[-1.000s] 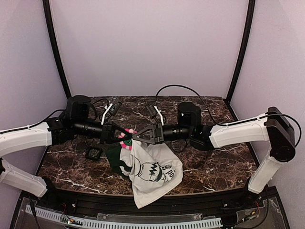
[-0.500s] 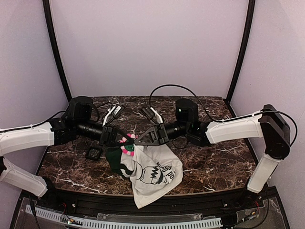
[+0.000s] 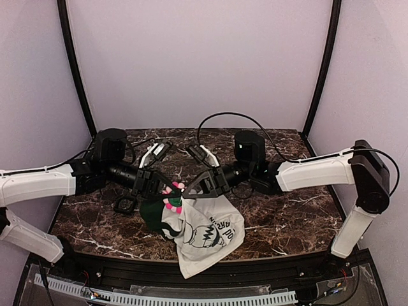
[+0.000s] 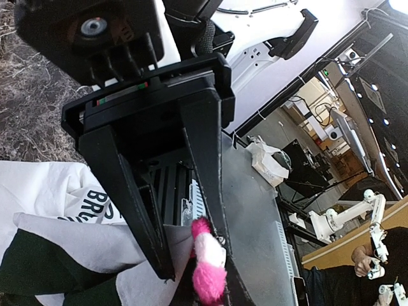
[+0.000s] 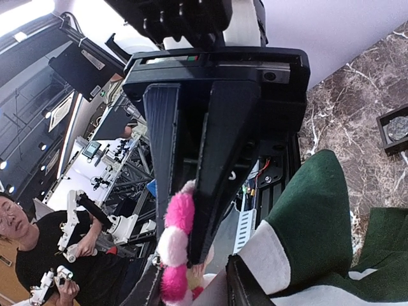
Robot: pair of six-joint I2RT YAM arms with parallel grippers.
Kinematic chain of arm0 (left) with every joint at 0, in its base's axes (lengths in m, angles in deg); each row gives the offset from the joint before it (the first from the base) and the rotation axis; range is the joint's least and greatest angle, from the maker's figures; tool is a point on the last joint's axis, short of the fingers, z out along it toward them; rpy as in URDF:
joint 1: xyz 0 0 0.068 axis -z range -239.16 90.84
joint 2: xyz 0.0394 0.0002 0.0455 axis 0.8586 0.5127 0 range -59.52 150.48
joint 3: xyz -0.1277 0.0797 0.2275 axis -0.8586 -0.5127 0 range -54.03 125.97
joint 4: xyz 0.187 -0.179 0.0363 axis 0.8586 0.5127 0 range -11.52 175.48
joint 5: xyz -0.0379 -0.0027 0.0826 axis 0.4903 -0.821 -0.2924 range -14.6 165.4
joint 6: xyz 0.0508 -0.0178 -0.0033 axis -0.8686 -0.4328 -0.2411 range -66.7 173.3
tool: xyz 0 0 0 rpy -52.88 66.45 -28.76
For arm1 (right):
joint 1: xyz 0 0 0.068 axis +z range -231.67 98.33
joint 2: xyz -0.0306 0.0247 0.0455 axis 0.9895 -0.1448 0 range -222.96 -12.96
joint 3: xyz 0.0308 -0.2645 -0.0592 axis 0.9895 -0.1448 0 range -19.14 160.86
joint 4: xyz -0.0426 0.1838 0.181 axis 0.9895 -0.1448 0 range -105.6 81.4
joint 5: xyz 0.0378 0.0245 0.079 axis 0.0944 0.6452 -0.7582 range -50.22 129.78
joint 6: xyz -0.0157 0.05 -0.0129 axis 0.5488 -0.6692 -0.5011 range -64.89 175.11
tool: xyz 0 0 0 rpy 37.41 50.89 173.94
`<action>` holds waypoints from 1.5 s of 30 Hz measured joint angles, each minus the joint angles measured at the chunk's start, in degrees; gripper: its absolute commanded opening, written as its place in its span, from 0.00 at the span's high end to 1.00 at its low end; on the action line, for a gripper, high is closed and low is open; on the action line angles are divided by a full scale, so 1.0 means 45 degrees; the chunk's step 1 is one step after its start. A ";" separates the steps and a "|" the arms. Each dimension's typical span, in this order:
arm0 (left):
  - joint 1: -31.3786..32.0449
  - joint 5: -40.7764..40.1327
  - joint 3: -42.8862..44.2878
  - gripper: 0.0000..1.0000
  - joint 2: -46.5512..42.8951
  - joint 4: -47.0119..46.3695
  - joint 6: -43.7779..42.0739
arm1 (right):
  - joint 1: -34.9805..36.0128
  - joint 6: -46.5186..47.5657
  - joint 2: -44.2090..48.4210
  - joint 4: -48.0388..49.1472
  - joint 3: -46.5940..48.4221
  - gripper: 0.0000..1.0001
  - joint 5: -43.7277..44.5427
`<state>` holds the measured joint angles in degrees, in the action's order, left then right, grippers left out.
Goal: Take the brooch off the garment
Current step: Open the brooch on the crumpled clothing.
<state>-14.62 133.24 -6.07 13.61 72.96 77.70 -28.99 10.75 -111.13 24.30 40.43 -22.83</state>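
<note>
so both arms meet in the middle of the marble surface (image 3: pixel 287 217), left arm (image 3: pixel 38 182) reaching in from the left, right arm (image 3: pixel 312 171) from the right, wrists nearly nose to nose. The brooch (image 3: pixel 172 195) sits right between the two tips, a fuzzy pink and white thing, pinned at the top of the garment (image 3: pixel 207 236) and up off the surface

the garment is bunched at that top bit. The dark green part sags to the left under the left jaws, and the white part with the black cartoon print spreads down to the right. Its bottom end droops over the near edge of the surface

left jaws: standing apart, not pinching the white fabric. In the left wrist view the cloth lies beyond the two fingers (image 4: pixel 127 191), and the pink fluff of the brooch is just beside the tip of one of them, touching it as far as I can see

right jaws: standing a bit apart. In the right wrist view the brooch hangs in the gap between the fingers (image 5: pixel 223 159), lying against the inner face of the wider-looking one. Green sleeve and white trim are just below and to the right

also a small black square frame (image 3: pixel 125 204) lies flat on the surface near the left jaws, apart from the garment
</note>
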 measured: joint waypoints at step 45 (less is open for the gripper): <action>-0.0933 -0.2414 -0.1127 0.99 -0.0690 -0.3585 0.1661 | 0.0559 -0.0019 0.1753 0.1481 -0.1656 0.91 0.6450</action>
<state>-18.82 122.38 -11.14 10.50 56.83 85.18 -26.47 10.67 -103.24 30.97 32.98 6.20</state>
